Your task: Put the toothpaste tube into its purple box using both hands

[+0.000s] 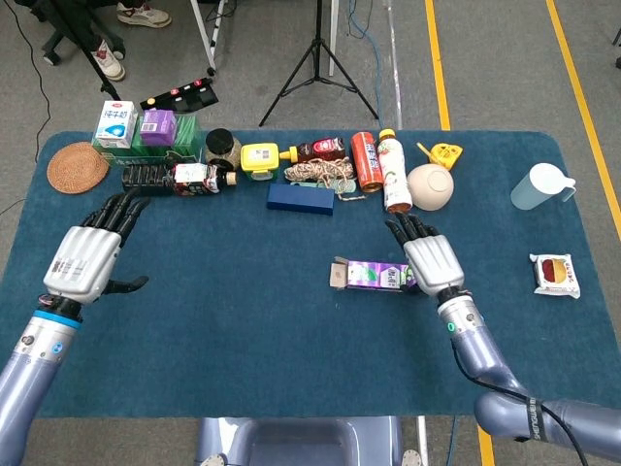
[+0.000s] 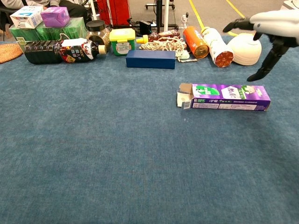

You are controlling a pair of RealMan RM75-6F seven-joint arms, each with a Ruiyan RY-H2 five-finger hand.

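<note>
The right hand (image 1: pixel 428 262) hovers with fingers spread, holding nothing, above the long purple cardboard toothpaste box (image 2: pixel 224 96), which lies flat on the blue table cloth (image 2: pixel 117 154) (end flap open). The left hand (image 1: pixel 85 260) hangs open, well apart.

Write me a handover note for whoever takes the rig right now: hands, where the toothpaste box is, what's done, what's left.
Left hand: open, fingers spread, over the left side of the table, holding nothing.
Right hand: open, raised just above the right end of the purple box; the chest view shows a gap, so not gripping.
Purple box: lying flat on the blue tabletop, in front of the dark blue box, its flaps open at the end facing the left hand.
Toothpaste tube: no loose tube visible; whether it is inside cannot be confirmed from these views.
Left: check the tube is fully in, then close the flaps if needed.
</note>
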